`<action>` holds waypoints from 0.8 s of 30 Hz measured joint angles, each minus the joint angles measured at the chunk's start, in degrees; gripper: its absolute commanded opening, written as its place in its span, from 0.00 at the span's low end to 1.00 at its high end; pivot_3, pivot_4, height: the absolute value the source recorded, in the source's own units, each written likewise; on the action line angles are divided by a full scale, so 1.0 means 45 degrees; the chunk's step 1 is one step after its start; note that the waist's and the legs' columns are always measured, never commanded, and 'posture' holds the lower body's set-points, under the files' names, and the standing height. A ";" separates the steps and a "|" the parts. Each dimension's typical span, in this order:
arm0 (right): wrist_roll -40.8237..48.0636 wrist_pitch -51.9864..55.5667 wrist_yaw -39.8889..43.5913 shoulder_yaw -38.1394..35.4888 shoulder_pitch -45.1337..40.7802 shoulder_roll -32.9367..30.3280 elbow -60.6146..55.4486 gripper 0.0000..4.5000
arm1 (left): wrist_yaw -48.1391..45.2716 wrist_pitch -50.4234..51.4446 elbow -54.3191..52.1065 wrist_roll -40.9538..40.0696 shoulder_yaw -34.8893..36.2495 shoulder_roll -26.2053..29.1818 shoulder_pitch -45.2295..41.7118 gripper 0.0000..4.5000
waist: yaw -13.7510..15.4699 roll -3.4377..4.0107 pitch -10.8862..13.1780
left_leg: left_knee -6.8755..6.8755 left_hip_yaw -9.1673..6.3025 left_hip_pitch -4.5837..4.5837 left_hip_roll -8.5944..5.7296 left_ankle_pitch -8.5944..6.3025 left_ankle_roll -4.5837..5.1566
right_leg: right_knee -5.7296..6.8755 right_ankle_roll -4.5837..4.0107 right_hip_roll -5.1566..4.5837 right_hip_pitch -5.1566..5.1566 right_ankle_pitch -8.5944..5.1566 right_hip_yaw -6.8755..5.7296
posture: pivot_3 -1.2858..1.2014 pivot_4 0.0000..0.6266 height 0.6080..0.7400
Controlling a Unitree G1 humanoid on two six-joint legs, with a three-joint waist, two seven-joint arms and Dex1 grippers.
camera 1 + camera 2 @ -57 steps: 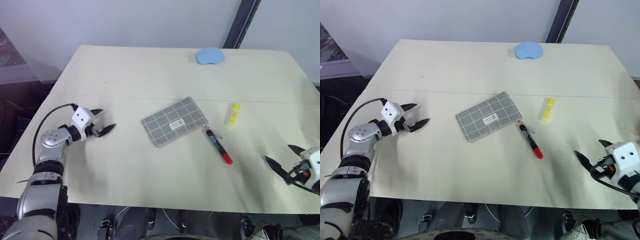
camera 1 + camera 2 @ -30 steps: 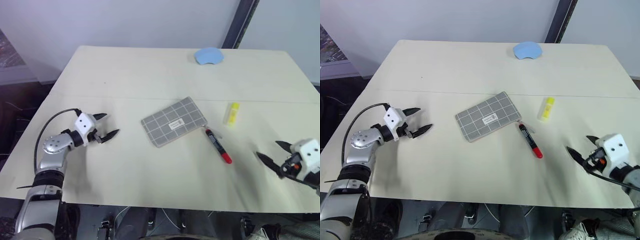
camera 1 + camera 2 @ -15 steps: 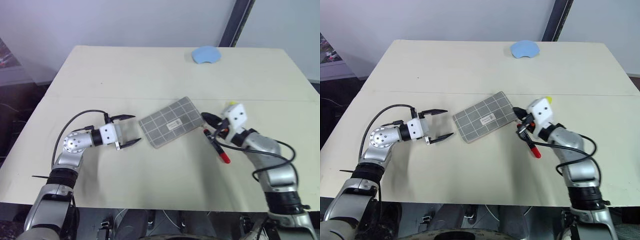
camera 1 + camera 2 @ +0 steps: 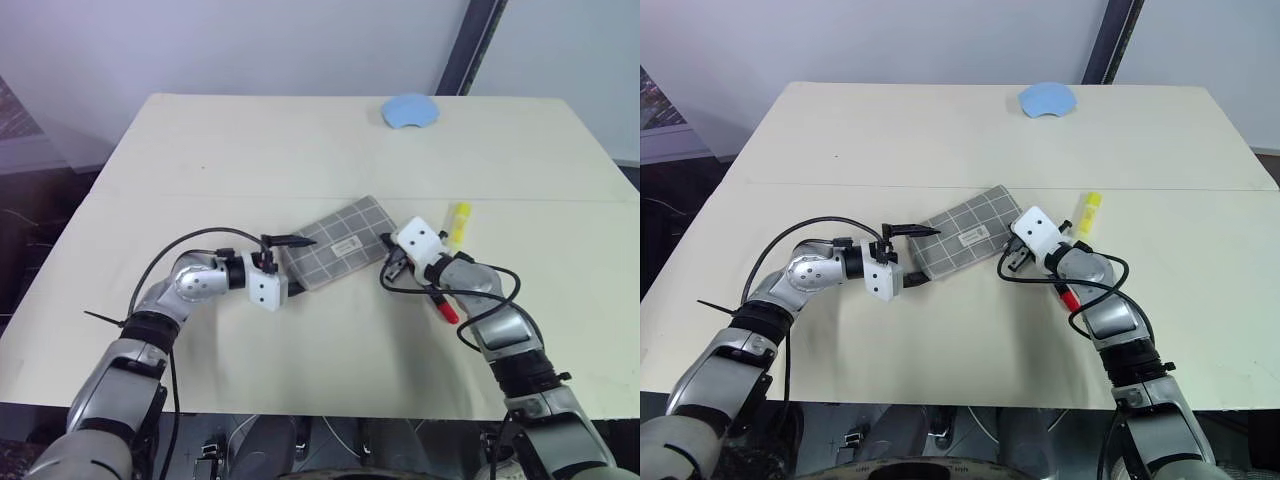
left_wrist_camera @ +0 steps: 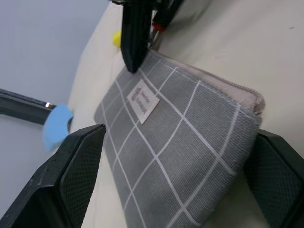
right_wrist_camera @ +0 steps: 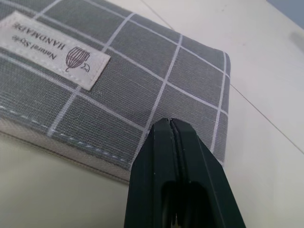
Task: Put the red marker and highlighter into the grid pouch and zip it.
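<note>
Where the right arm crosses the red marker [image 4: 443, 305], most of the barrel is hidden, so just its red end shows near the forearm, and the label cannot be read. The highlighter [image 4: 457, 222] lies free on the table [image 4: 300, 140] just right of the right tool [image 4: 1008, 262], its long axis running near to far with a slight lean to the right. The grid pouch [image 4: 340, 243] lies flat at the middle of the table, its long axis slanting from near left to far right, label up. The left tool [image 4: 285, 262] has its fingers spread wide, one on either side of the pouch's near-left end. The right tool has its fingers pressed together at the pouch's right end; whether they pinch the zipper pull cannot be made out. A blue object [image 4: 410, 110] sits at the far edge.
</note>
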 measured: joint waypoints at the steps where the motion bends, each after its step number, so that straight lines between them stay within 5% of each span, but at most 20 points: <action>1: -0.0115 0.0035 -0.0035 0.0019 -0.0004 0.0000 0.0001 0.01 | 0.0115 -0.0088 0.0092 0.0032 -0.0117 0.0000 -0.0060 1.00 | 0.0000 0.0000 -0.0002 | 0.0004 -0.0001 0.0003 0.0000 0.0000 0.0000 | 0.0000 0.0002 0.0001 0.0005 0.0001 -0.0001 | 0.52 0.24 1.00; 17: -0.0931 0.0634 -0.0030 0.0327 -0.0394 -0.0008 0.0066 0.01 | 0.0790 -0.1313 0.0495 0.0213 -0.1339 0.0689 -0.0574 1.00 | -0.0031 0.0002 -0.0012 | 0.0006 -0.0002 0.0007 0.0003 0.0000 0.0001 | -0.0001 0.0007 0.0005 0.0008 0.0004 -0.0003 | 0.52 0.24 1.00; 20: -0.0890 0.0798 0.0006 0.0270 -0.0392 -0.0015 0.0059 0.00 | 0.0983 -0.0739 0.0756 0.0364 -0.1471 0.0368 -0.0819 0.82 | 0.0017 0.0003 -0.0020 | 0.0028 -0.0011 0.0008 0.0002 0.0000 0.0002 | -0.0001 0.0007 0.0007 0.0029 0.0004 -0.0013 | 0.52 0.24 1.00; 24: -0.0847 0.0847 0.0030 0.0270 -0.0390 -0.0013 0.0025 0.00 | 0.0712 -0.0117 0.1204 0.0275 -0.1694 0.0002 -0.0880 0.36 | -0.0027 0.0003 -0.0020 | 0.0054 -0.0011 0.0008 0.0003 -0.0001 0.0003 | -0.0001 0.0022 0.0009 0.0037 0.0012 -0.0015 | 0.52 0.24 1.00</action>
